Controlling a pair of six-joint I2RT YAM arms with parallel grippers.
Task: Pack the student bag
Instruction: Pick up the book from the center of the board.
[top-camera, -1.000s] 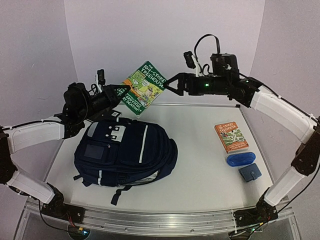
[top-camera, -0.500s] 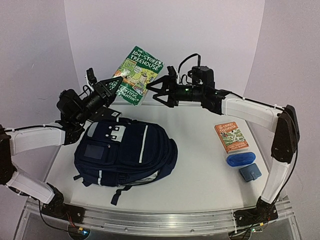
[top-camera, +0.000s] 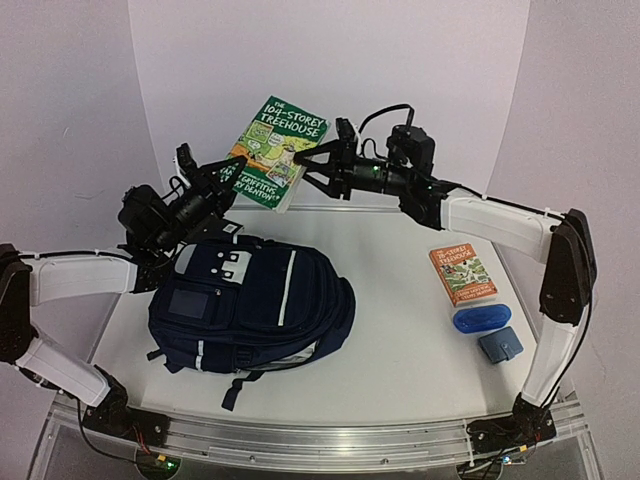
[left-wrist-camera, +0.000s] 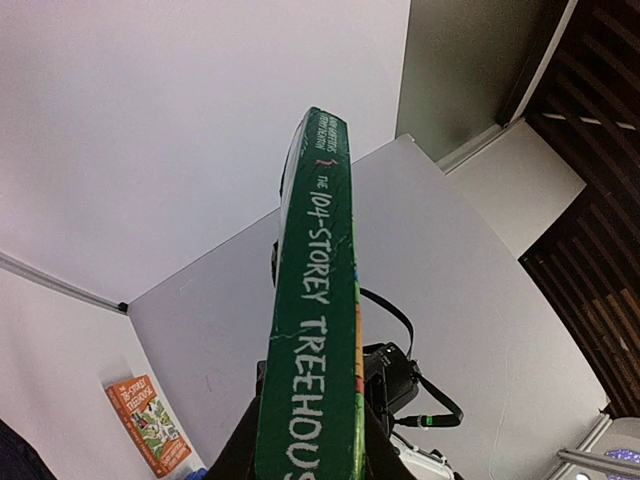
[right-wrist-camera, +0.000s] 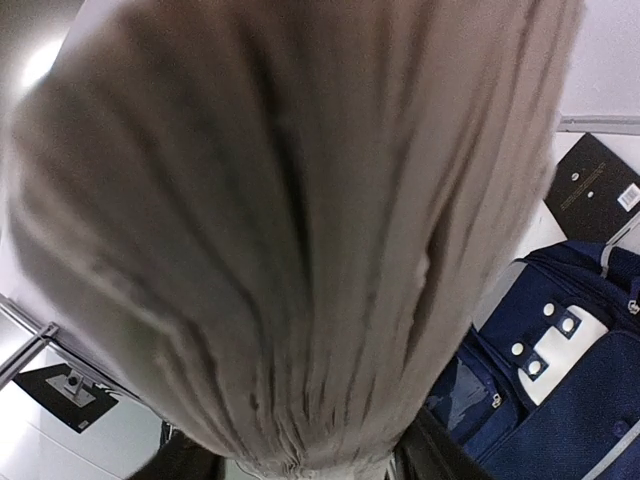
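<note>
The student bag (top-camera: 255, 300), navy with white stripes, lies flat on the left half of the table; its top also shows in the right wrist view (right-wrist-camera: 560, 380). High above its far end a green "104-Storey Treehouse" book (top-camera: 280, 150) hangs in the air. My left gripper (top-camera: 232, 172) is shut on the book's lower spine (left-wrist-camera: 315, 300). My right gripper (top-camera: 305, 165) straddles the opposite side, and the page edges (right-wrist-camera: 300, 220) fill the space between its fingers (right-wrist-camera: 435, 455). Whether those fingers press the pages is unclear.
An orange book (top-camera: 463, 274) lies on the right of the table, with a blue case (top-camera: 480, 318) and a small blue pouch (top-camera: 500, 345) in front of it. A black card (right-wrist-camera: 595, 185) lies behind the bag. White walls close the back and sides.
My left gripper raised and tilted the green book. My right gripper swung left from clear of the book until its jaws surround the page edge, and they have narrowed.
</note>
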